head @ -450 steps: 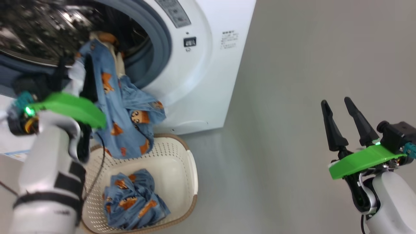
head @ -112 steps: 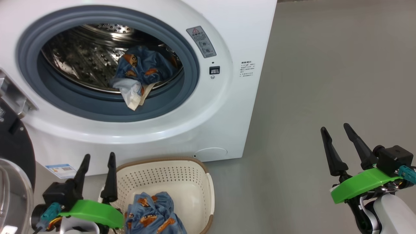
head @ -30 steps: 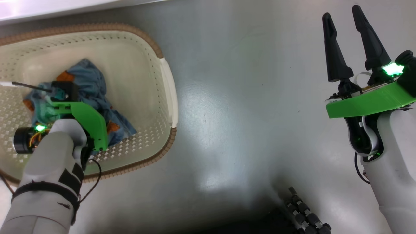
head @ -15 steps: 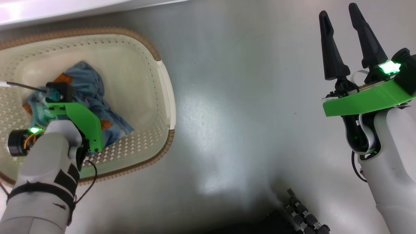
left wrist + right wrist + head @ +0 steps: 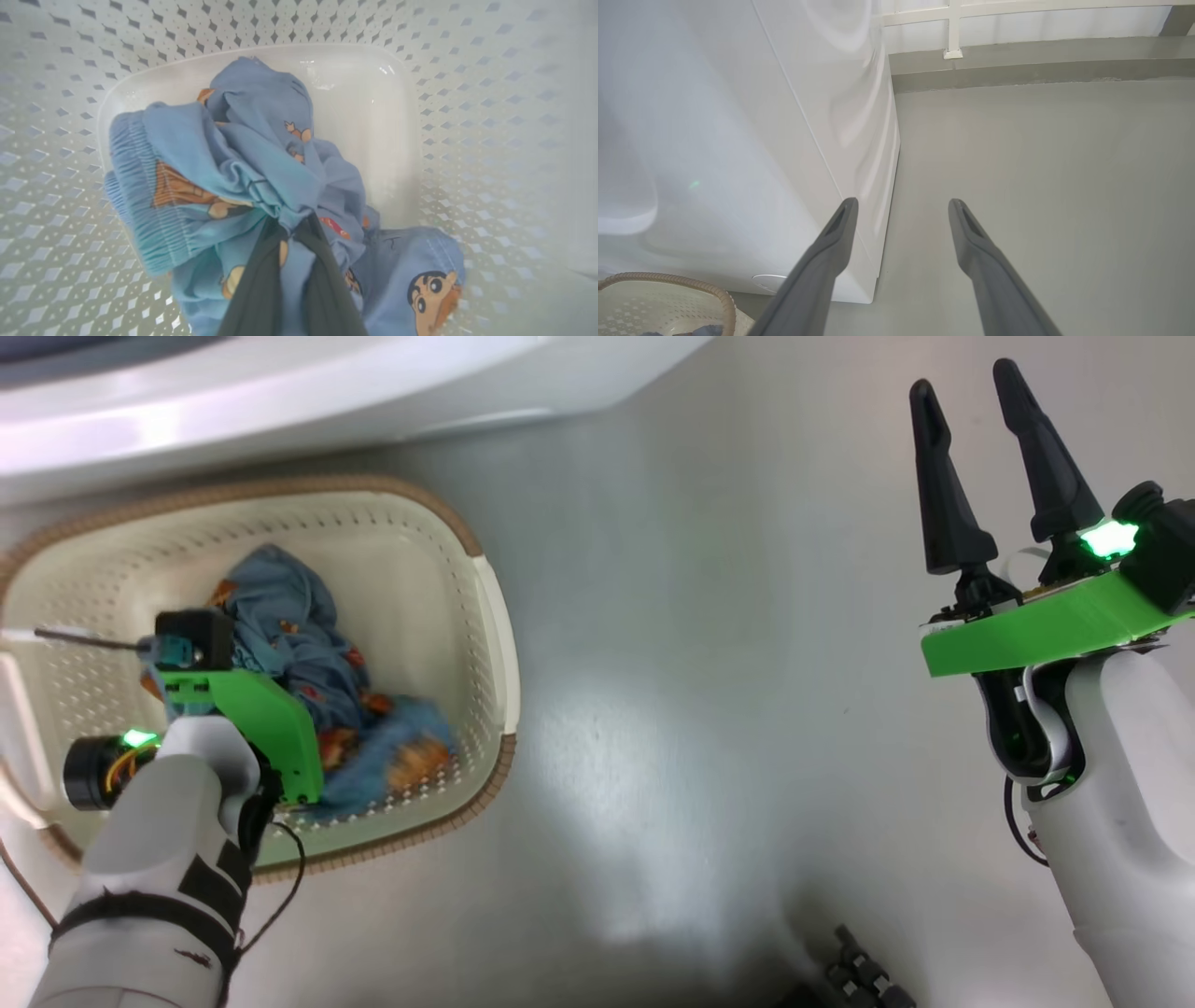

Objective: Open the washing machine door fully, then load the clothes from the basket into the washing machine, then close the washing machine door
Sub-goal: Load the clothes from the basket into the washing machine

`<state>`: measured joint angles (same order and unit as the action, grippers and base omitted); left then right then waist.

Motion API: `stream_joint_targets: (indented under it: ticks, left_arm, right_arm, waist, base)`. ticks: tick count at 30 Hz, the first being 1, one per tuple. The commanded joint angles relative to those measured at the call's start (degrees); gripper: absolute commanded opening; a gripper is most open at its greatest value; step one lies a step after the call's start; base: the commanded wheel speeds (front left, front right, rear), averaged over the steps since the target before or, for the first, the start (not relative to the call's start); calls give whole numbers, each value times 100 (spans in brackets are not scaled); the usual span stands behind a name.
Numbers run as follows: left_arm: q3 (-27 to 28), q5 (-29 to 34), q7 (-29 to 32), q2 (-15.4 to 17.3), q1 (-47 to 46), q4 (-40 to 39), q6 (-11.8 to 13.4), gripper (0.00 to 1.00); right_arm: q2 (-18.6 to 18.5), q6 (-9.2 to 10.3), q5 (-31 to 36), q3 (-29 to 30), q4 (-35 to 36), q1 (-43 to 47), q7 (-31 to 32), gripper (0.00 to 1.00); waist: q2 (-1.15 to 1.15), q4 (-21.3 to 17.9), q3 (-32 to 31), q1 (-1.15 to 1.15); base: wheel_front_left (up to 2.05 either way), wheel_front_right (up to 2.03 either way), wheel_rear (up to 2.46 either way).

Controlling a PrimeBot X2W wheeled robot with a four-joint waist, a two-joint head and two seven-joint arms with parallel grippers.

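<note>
The cream basket [image 5: 495, 616] with its brown rim sits on the floor just in front of the white washing machine [image 5: 373, 383]. Light blue clothes [image 5: 289, 635] with orange-brown cartoon prints lie bunched inside it. My left gripper [image 5: 292, 224] reaches down into the basket [image 5: 467, 116] and is shut on a fold of the clothes [image 5: 243, 154], which gather at its tips. My right gripper [image 5: 962, 378] stands open over bare floor at the right, holding nothing. Beyond its fingers stand the washing machine's corner [image 5: 738, 140] and a bit of the basket rim [image 5: 668, 280]. The washing machine door is out of view.
Grey floor spreads between the basket and my right arm. A black ribbed part [image 5: 864, 975] pokes in at the bottom edge. A thin black cable [image 5: 280, 887] loops off my left forearm. A white rail [image 5: 952, 28] runs along the far wall.
My left gripper has shut on the clothes in the basket, and the bundle now stretches out toward the basket's near corner. The head camera has tilted up, so more of the washing machine shows.
</note>
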<state>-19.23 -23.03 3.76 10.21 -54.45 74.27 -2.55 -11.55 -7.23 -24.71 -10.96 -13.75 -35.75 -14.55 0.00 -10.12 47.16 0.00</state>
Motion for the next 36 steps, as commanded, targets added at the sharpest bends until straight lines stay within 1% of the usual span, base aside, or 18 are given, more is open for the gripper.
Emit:
stream_joint_targets:
  ticks: [1, 4, 10, 12, 19, 22, 28, 36]
  left_arm:
    - [103, -78, -123, 147, 252, -32, -38, 0]
    - [129, -158, -368, 95, 366, -33, -157, 0]
    - [132, -258, -833, 57, 664, -32, -304, 0]
    - [174, -374, -1035, -18, 818, -33, -379, 0]
    - [159, -578, -1389, -138, 1191, -82, -476, 0]
    - [150, -650, -1469, -176, 1298, -135, -485, 0]
    - [-12, -914, -1658, -306, 1644, -593, -491, 0]
    - [-234, -1249, -1813, -211, 2019, -1334, -492, 0]
  right_arm:
    - [-4, -25, -36, -82, 81, 314, -45, 100]
    - [23, -25, -53, -94, 35, 384, -45, 100]
    - [37, -25, -88, -86, -81, 565, -45, 100]
    - [25, -25, -103, -60, -151, 701, -45, 100]
    - [17, -25, -141, -54, -299, 1019, -45, 100]
    - [13, -25, -144, -69, -331, 1105, -45, 100]
    - [-31, -25, -161, -48, -420, 1366, -45, 100]
    - [-133, -25, -177, -60, -510, 1664, -45, 100]
  waist:
    - [0, 74, -296, 0]
    - [0, 104, -564, 0]
    - [0, 154, -1153, 0]
    - [0, 193, -1478, 0]
    - [0, 256, -2210, 0]
    - [0, 273, -2397, 0]
    - [0, 375, -2872, 0]
    - [0, 529, -3456, 0]
  base:
    - [0, 0, 0]
    - [0, 0, 0]
    - [0, 0, 0]
    - [0, 0, 0]
    - [0, 0, 0]
    - [0, 0, 0]
    - [0, 0, 0]
    - [0, 0, 0]
